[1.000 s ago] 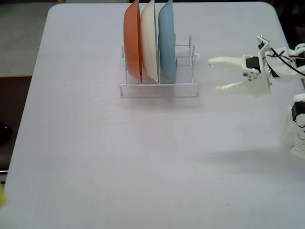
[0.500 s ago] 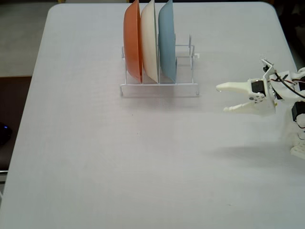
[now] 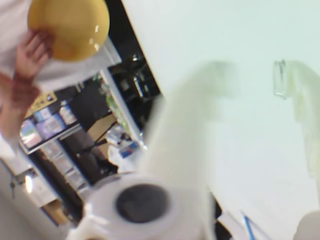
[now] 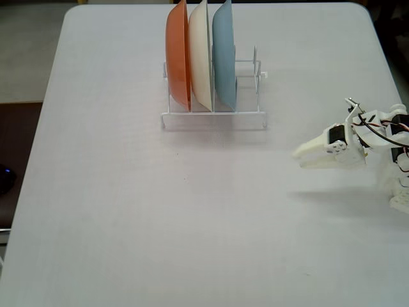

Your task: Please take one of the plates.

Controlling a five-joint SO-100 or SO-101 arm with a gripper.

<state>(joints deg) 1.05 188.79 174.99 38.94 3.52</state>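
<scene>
I count one gripper (image 4: pixel 298 158) of mine, out over the right side of the white table (image 4: pixel 128 224) in the fixed view, pointing left with nothing in it. Its two fingers lie close there, with only a thin gap at the tips. In the wrist view the fingers (image 3: pixel 185 140) are smeared by blur and seem set wider, so I cannot tell whether they are parted or together.

One white wire rack (image 4: pixel 214 118) stands near the far edge of the table, well apart from my gripper. It holds three plates on edge, side by side. From left to right in the fixed view they are one orange plate (image 4: pixel 177 54), one pale cream plate (image 4: pixel 199 54) and one light blue plate (image 4: pixel 223 54). The slots to the right of the blue one are bare wire.

The wrist view shows one more plate, a glossy bright yellow plate (image 3: pixel 67 25) at the top left corner, beyond the table's edge. One human hand (image 3: pixel 30 55) grips it from below at its left rim. It is off the table and not in the rack, far from my fingers. Behind it are dark shelves with blurred clutter that I cannot count
</scene>
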